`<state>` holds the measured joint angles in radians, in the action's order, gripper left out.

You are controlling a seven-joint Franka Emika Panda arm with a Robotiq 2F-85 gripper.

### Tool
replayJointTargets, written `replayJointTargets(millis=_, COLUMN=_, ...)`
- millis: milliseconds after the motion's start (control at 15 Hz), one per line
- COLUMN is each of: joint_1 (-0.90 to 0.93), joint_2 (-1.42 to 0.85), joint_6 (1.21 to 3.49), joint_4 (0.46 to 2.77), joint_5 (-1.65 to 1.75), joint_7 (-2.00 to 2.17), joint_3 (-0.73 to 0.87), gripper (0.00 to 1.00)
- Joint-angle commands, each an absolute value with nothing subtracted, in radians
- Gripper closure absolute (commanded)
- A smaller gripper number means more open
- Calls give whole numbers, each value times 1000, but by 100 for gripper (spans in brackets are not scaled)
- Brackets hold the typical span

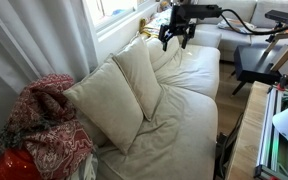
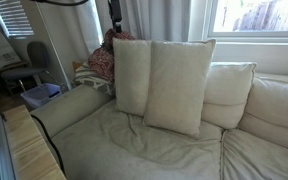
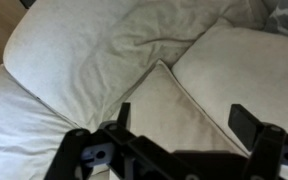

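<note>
Gripper (image 1: 176, 38) — jaws spread, empty — hovers at 1 o'clock over sofa (image 1: 199, 95); cream cushion (image 3: 164, 100) directly beneath (untouched); two pillows (image 1: 134, 80) at 7 o'clock. Grasp seemingly not begun.

Living room: cushioned sofa (image 2: 164, 140), window (image 2: 254, 18)

Matte black gripper (image 3: 182, 118), blocky fingers (image 3: 242, 121)

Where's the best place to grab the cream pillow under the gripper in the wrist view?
Likely its seamed corner, coming down from above: the pillow sits below the open gripper, and the corner tapers thin while the stuffed middle looks too thick.
</note>
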<state>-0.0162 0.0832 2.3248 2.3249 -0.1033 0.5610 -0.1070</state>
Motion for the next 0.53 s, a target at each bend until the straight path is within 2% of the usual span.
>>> replayJointTargets(millis=0, joint_1=-6, joint_2=-79, joint_6=2434, joint_4=2198, joint_5=-128, joint_7=709, joint_3=-81, gripper=0)
replayJointTargets(millis=467, joint_1=26, joint_2=-310, joint_6=2631, joint_4=2002, joint_5=-185, joint_7=864, joint_3=-30, gripper=0)
